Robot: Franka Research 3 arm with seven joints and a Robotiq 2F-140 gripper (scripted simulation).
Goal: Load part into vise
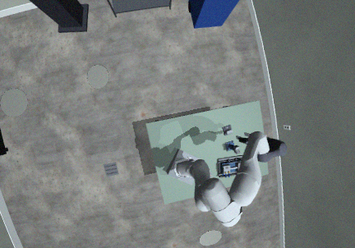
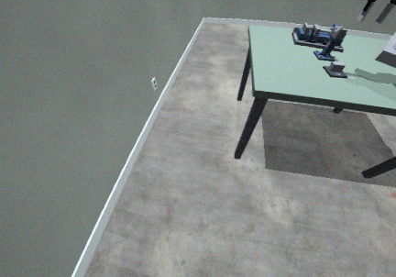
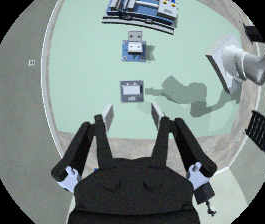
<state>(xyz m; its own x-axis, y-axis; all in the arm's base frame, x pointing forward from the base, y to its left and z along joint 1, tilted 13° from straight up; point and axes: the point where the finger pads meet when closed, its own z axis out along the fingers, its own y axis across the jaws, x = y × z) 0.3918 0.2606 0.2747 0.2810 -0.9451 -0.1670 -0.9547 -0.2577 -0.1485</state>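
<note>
The part, a light grey block (image 1: 227, 127) (image 2: 337, 65) (image 3: 132, 90), rests on the dark infeed plate (image 3: 123, 99) (image 2: 328, 71). Its slot cannot be made out. My gripper (image 3: 132, 109) (image 2: 373, 17) is partly open and empty, high above the table. In the wrist view its fingertips lie below the block, on either side of the block's column. The grey V-block (image 3: 135, 47) (image 2: 337, 34) stands on a blue stand between the plate and the vise. The vise (image 3: 142, 10) (image 1: 230, 167) (image 2: 315, 34) is blue and grey; its bars and work stop are too small to tell.
The green table (image 1: 197, 121) (image 2: 284, 62) (image 3: 83, 90) carries everything. The arm's white base (image 3: 223, 62) stands to the right in the wrist view. The V-block's blue stand (image 3: 125, 57) rises between plate and vise. The arm hides part of the vise in the top view.
</note>
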